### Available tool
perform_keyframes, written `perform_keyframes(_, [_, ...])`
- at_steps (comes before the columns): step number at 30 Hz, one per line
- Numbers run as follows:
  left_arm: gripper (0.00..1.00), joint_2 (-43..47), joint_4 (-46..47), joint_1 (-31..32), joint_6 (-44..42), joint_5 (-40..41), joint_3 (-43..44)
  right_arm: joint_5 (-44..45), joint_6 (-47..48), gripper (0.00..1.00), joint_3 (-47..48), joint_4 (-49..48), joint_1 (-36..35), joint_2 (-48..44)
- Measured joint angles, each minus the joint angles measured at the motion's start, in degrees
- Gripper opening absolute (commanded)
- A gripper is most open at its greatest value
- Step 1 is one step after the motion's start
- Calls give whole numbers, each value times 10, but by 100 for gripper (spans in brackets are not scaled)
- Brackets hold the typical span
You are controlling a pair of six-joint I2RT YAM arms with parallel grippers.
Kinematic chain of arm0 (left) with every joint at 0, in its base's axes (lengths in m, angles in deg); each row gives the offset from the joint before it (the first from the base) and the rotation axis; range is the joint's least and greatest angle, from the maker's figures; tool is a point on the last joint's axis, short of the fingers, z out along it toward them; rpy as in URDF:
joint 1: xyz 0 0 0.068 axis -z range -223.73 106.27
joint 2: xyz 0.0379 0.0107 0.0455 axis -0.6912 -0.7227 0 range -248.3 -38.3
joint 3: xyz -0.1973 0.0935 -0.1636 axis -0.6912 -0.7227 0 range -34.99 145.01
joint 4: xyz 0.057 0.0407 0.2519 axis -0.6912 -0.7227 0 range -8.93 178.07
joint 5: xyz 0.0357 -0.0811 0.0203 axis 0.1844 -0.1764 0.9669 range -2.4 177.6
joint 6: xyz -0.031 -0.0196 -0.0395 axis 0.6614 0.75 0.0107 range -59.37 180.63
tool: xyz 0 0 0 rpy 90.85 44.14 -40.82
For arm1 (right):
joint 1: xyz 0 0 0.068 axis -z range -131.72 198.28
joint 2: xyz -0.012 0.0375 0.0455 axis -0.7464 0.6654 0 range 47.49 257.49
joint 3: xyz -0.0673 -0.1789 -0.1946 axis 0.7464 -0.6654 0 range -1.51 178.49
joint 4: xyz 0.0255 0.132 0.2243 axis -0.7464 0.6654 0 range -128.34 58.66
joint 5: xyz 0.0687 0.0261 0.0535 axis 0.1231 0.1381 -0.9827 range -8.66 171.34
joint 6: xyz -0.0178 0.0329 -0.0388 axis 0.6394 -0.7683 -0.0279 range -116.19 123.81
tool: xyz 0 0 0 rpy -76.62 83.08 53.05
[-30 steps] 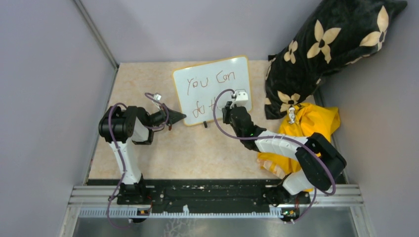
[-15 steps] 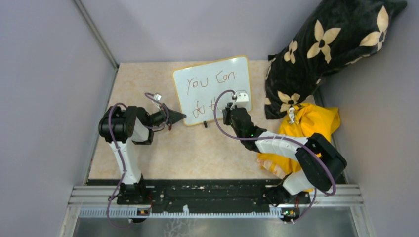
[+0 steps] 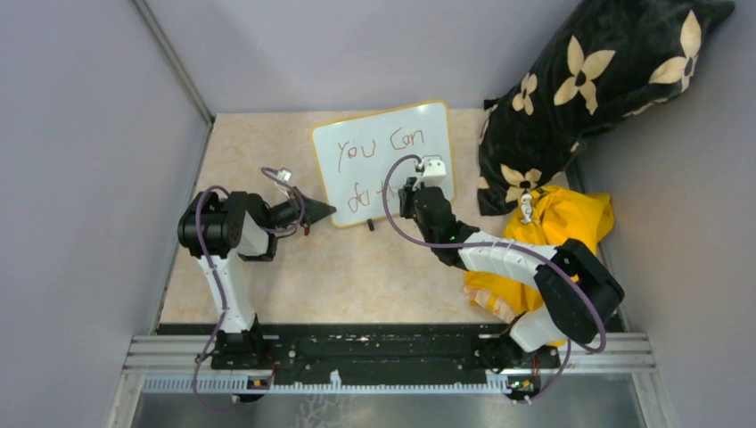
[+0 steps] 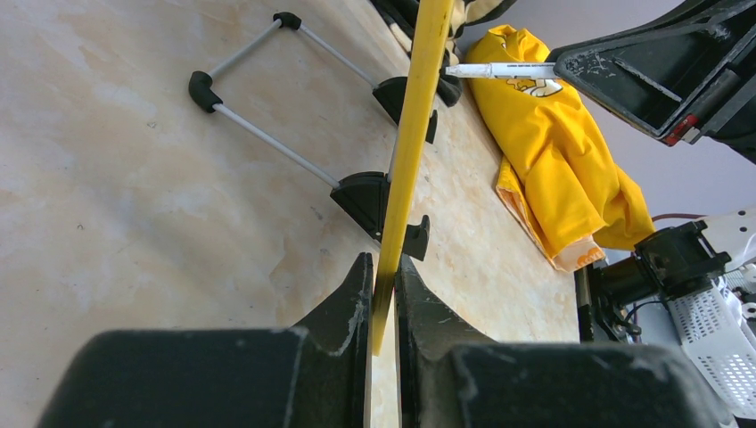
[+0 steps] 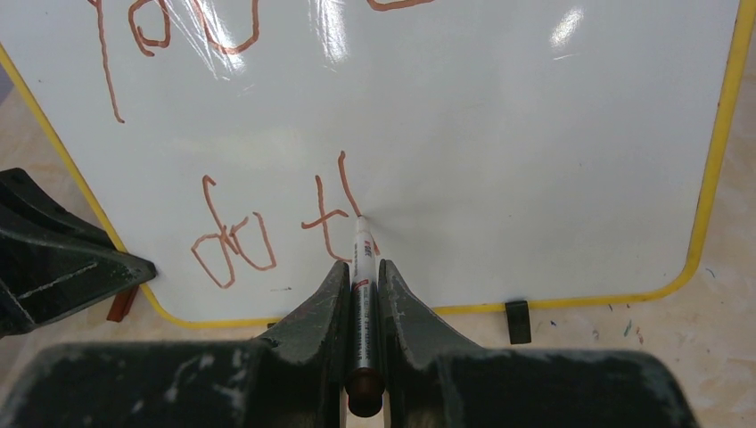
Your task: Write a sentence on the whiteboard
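Observation:
The whiteboard (image 3: 397, 169) stands tilted on the table, white with a yellow frame. The sentence (image 3: 382, 145) reads "You Can" on top. Below it are "do" (image 5: 232, 245), a "t" and one tall stroke. My left gripper (image 3: 323, 211) is shut on the board's lower left yellow edge (image 4: 414, 116), which runs between its jaws (image 4: 383, 263). My right gripper (image 5: 361, 265) is shut on a white marker (image 5: 361, 294). The marker's tip touches the board partway up the tall stroke. In the top view, the right gripper (image 3: 412, 192) covers the end of the lower line.
A black cushion with cream flowers (image 3: 588, 89) leans at the back right. A yellow garment (image 3: 557, 227) lies under the right arm. The board's black feet (image 5: 517, 321) and wire stand (image 4: 267, 134) rest on the table. Grey walls close in on both sides.
My right gripper has shifted slightly up the board with the marker. The left arm and the board have not moved.

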Motion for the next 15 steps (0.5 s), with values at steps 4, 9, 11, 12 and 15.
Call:
perform_keyframes(4, [0, 0, 0, 0, 0, 0, 0, 0, 3, 0, 3, 0, 1, 4])
perform_keyframes(9, [0, 0, 0, 0, 0, 0, 0, 0, 7, 0, 4, 0, 4, 5])
perform_keyframes(11, [0, 0, 0, 0, 0, 0, 0, 0, 7, 0, 4, 0, 5, 5])
perform_keyframes(12, [0, 0, 0, 0, 0, 0, 0, 0, 7, 0, 4, 0, 5, 5])
perform_keyframes(15, [0, 0, 0, 0, 0, 0, 0, -1, 7, 0, 4, 0, 6, 5])
